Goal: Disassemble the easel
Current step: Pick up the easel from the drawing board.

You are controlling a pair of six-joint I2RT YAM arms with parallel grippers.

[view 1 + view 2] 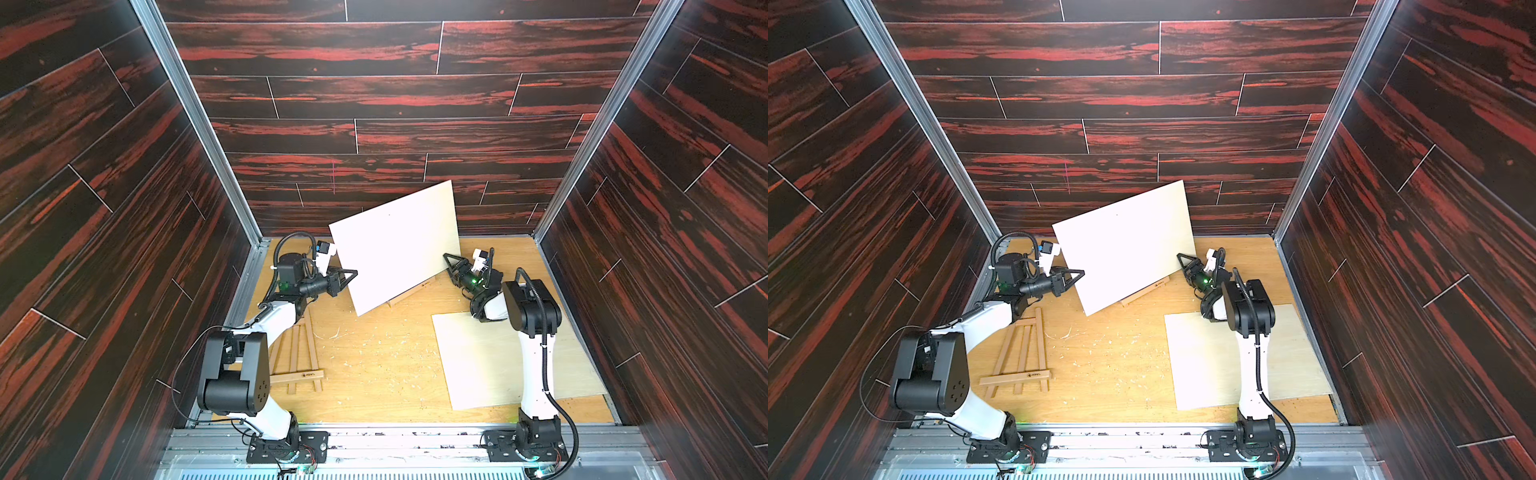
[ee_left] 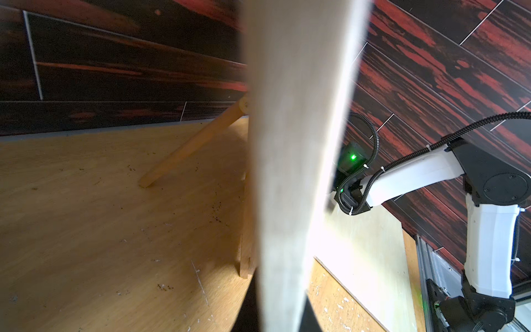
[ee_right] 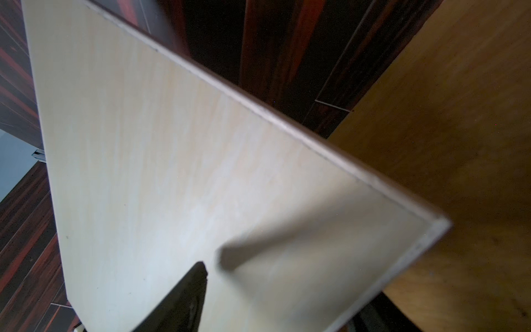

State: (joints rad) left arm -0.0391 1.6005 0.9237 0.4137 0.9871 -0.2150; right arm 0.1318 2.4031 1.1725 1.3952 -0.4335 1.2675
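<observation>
1 wooden tabletop (image 1: 374, 361), scuffed; 1 pale upright board (image 1: 399, 245), far centre, tilted, in front of the standing easel (image 1: 415, 289), whose ledge shows along the board's lower edge; 1 flat board (image 1: 478, 361), near right, lying under the right arm. 1 flat easel (image 1: 297, 376), near left, lying beside the left arm. 2 end effectors: left end effector (image 1: 354, 273) clenched on the upright board's left edge; right end effector (image 1: 448, 259) released, jaws parted astride its right edge.

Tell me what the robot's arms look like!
The left arm and right arm are white tubes with chunky black joints. A ribbed black cable runs along each. The left pincer and right pincer are black triangle frames, with a small green light nearby.
</observation>
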